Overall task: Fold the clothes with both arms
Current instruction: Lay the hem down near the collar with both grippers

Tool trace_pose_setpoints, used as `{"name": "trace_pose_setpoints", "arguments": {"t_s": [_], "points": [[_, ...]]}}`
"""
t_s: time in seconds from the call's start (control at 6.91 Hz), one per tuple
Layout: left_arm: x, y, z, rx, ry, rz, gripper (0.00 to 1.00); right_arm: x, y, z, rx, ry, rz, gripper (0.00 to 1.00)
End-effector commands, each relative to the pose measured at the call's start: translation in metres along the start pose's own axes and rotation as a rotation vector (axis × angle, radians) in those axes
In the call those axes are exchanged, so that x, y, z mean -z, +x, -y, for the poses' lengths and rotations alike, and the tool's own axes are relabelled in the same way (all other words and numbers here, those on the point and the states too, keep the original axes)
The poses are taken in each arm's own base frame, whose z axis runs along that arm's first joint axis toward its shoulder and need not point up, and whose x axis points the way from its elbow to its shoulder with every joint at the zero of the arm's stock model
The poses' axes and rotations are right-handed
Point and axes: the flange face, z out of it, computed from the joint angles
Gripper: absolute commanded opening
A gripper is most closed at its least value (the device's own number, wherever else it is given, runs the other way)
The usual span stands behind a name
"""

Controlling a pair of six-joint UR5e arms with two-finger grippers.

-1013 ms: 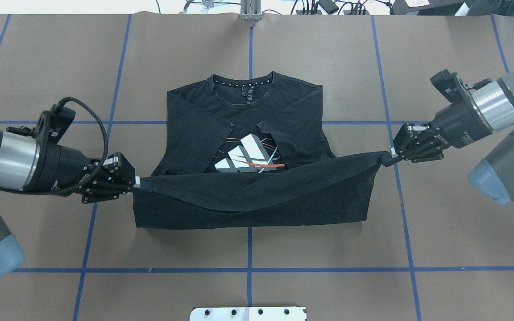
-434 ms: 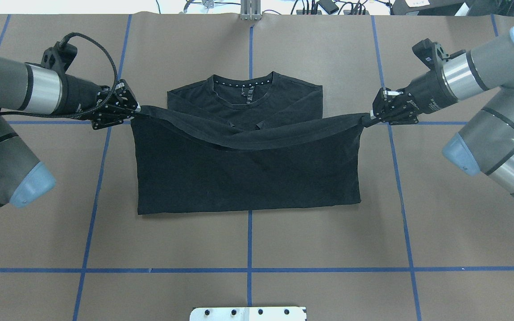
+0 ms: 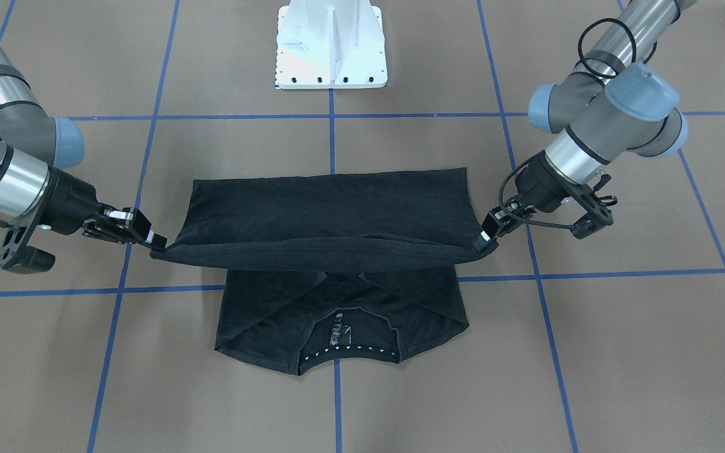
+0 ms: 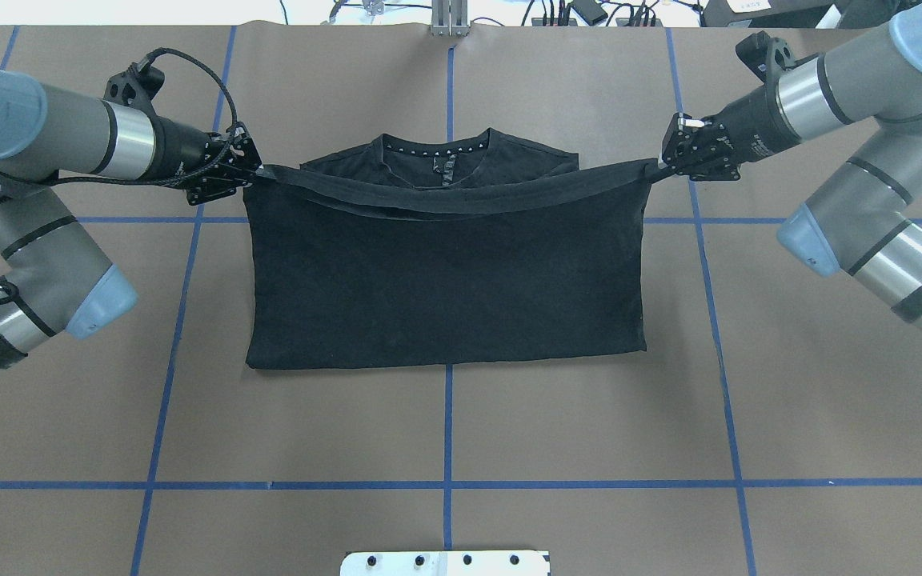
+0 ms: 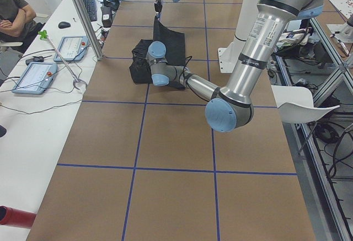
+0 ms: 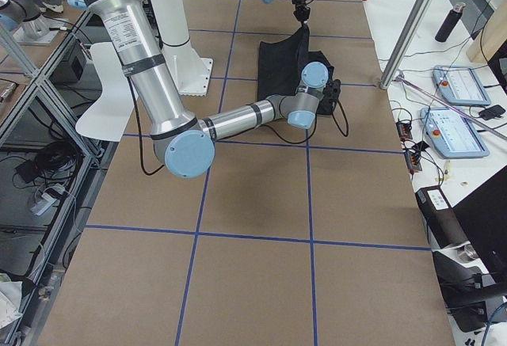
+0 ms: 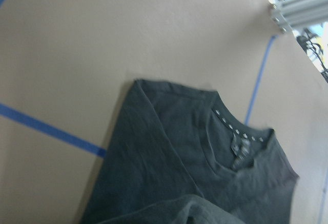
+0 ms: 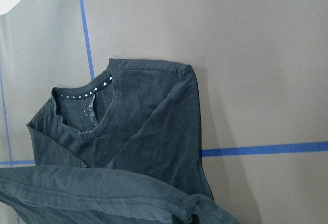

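Shirt: the black T-shirt [image 4: 445, 280] lies mid-table [image 4: 445, 432]. Its lower half is doubled up over the chest, with the fold line at 6 o'clock and the collar [image 4: 437, 148] at 12 o'clock in the overhead view.
Left gripper [image 4: 249, 168]: at the shirt's 10 o'clock, fingers pressed together on one hem corner.
Right gripper [image 4: 663, 164]: at 2 o'clock, pinching the other hem corner.
Hem [image 4: 445, 202]: strung between the two grips and sagging at the middle. The front-facing view shows it raised off the layer beneath.
Step in hand: probably carrying the hem toward 12 o'clock, to lay it along the shoulder line.
Doing it well: move both arms at one pace and height so the hem stays parallel to the shoulders. Hold enough tension to take out the sag without dragging the 6 o'clock fold across the paper. Lower both corners together, and release only once the cloth rests on the shirt.
Hidden: the chest print and most of the tucked-in sleeves are under the folded panel.
Hard to tell: the fingertips are buried in cloth, so grip depth is unclear. The wrist views show collar, shoulders and part of the held hem. In both side views the near arm blocks part of the shirt.
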Motion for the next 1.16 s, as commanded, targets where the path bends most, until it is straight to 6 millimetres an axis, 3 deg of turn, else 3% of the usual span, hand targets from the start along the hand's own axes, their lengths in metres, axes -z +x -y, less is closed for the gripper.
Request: {"name": "trace_pose_setpoints", "arguments": {"t_s": [0.0, 0.14, 0.58, 1.01], "points": [[-0.01, -0.013, 0.017, 0.021, 0.042, 0.027, 0.0, -0.016, -0.008, 0.026, -0.016, 0.052, -0.02, 0.0], [-0.007, -0.017, 0.028, 0.03, 0.059, 0.031, 0.0, -0.022, -0.016, 0.038, -0.019, 0.076, -0.024, 0.0], [-0.013, -0.036, 0.054, 0.06, 0.114, 0.068, 0.0, -0.035, -0.016, 0.062, -0.043, 0.141, -0.055, 0.0], [-0.029, -0.015, 0.057, 0.068, 0.111, 0.064, 0.0, -0.038, -0.011, 0.065, -0.05, 0.142, -0.064, 0.0]]}}
